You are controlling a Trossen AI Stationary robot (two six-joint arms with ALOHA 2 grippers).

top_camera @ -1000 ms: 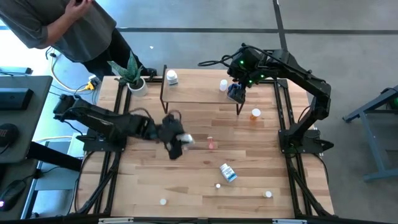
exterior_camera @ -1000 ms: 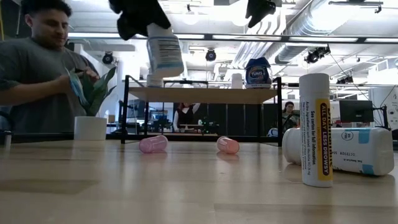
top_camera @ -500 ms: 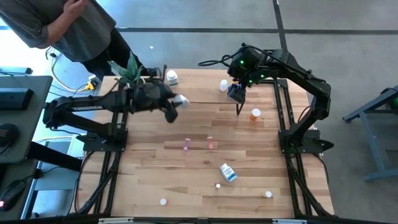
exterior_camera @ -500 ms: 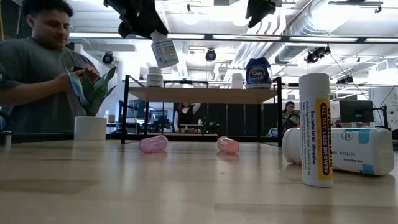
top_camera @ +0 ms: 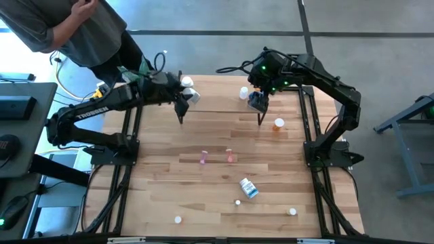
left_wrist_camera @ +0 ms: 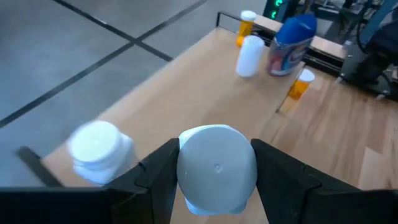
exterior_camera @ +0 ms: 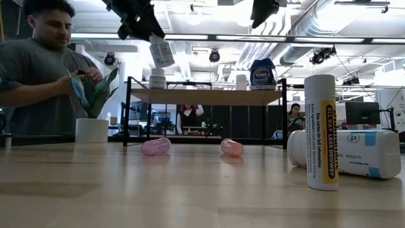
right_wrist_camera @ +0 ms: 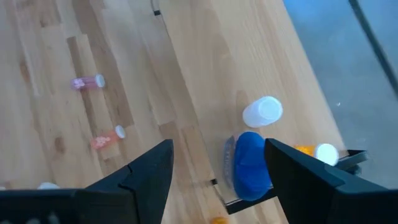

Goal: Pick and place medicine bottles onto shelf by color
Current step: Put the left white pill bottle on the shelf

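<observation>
White bottle (left_wrist_camera: 216, 168) gripped in my L claw (top_camera: 188, 97), held above the shelf's (top_camera: 224, 102) left end, just beside another white bottle (top_camera: 186, 83) standing there. R claw (top_camera: 258, 100) open, hovering over blue bottle (right_wrist_camera: 250, 165) at shelf's right end.

A light-wood plank table (top_camera: 203, 183) carries a low light-wood shelf on thin black legs (top_camera: 217, 102) at its far edge. On the shelf stand a white bottle (top_camera: 186, 83), a white vial (top_camera: 243, 92) and a squat blue bottle (right_wrist_camera: 250, 165). On the tabletop lie two pink vials (top_camera: 203, 157) (top_camera: 230, 156), an orange vial (top_camera: 279, 124), a white blue-labelled bottle (top_camera: 249, 188) and small white bottles (top_camera: 292, 211) near the front edge.
</observation>
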